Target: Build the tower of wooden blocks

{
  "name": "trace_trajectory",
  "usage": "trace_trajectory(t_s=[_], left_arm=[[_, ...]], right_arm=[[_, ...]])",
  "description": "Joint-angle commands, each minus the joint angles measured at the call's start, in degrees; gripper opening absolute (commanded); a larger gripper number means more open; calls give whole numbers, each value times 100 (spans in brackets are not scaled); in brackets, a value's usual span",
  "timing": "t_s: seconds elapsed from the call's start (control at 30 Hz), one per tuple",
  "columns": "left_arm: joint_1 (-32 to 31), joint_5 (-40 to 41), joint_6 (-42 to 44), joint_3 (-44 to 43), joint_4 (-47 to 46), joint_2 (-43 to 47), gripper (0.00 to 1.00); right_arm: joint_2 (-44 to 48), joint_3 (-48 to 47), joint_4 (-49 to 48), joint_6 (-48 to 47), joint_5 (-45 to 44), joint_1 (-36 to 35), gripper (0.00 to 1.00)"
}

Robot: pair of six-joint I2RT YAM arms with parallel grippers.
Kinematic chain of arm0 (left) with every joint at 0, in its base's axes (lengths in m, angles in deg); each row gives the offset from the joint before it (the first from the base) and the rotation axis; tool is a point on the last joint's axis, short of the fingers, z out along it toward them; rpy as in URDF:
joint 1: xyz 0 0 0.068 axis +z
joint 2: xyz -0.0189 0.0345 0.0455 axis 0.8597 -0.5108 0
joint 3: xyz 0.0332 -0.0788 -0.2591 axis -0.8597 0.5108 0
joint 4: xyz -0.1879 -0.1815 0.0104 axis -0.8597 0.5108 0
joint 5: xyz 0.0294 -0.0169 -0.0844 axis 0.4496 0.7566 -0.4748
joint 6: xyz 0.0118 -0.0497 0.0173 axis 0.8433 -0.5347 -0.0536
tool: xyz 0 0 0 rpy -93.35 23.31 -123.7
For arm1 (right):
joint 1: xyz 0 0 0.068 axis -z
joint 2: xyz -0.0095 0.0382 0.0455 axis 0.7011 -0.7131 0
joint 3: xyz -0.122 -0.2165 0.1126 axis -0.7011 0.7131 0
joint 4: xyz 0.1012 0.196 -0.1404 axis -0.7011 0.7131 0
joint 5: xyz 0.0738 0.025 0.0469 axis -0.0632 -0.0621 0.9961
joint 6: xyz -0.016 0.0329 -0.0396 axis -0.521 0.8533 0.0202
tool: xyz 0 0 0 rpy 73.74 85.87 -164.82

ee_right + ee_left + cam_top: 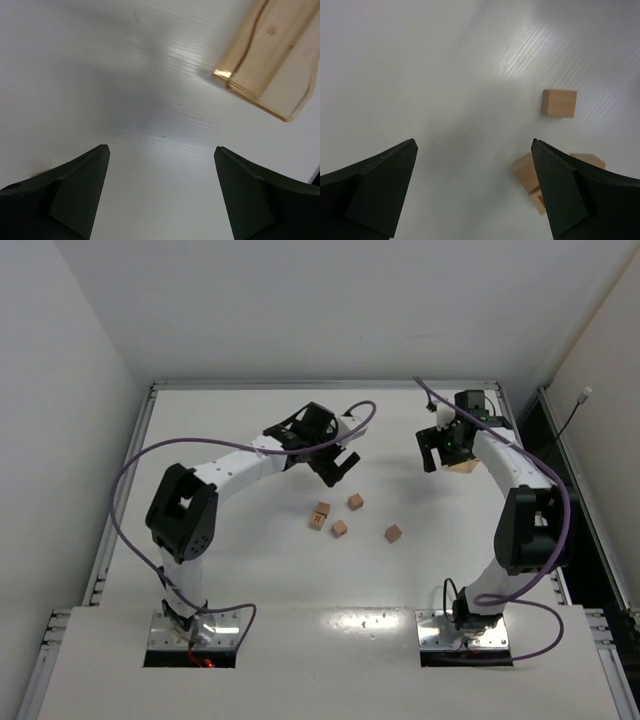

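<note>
Left tool (pixel 474 145) is held wide open with nothing between its jaws, poised over the bare desk (pixel 250 570) near the wood blocks. Nearest the arm bases, these small tan cubes are scattered at the middle of the desk. A lone block (pixel 393 533) lies to the right and a second block (pixel 340 528) lies left of it. A marked block (pixel 318 520) with dark spots has what may be another cube touching it, though this cannot be told for certain. A rear block (pixel 355 501) lies a little farther back. No tower is seen yet, since nothing is clearly stacked. Farther off, at the right rear, the right tool (pixel 161 148) is likewise open and empty, just beside a larger tan tray with a raised rim.

The step in hand is judged to be the approach for a first pick. For the next move, one cube must be chosen and the open jaws squared to its faces. They are then to be lowered around it without the neighbours being knocked, and closed.
</note>
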Motion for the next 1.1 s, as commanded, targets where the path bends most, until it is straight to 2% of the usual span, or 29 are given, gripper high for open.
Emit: trace_trajectory(t_s=[0.0,0.2,0.5,0.7,1.07], left_arm=[[-162,-119,428,-662,288,-454,96],[-269,-338,578,-1041,579,-1008,91],[-515,-742,868,-988,702,-1009,90],[-637,-831,806,-988,702,-1009,91],[-743,-883,201,-1313,588,-1422,91]], right_arm=[[-17,-303,-8,279,-267,255,83],[-17,-250,-8,228,-249,527,83],[-69,-13,45,174,-65,713,83],[-17,40,45,174,-12,765,83],[89,102,150,69,-65,818,82]])
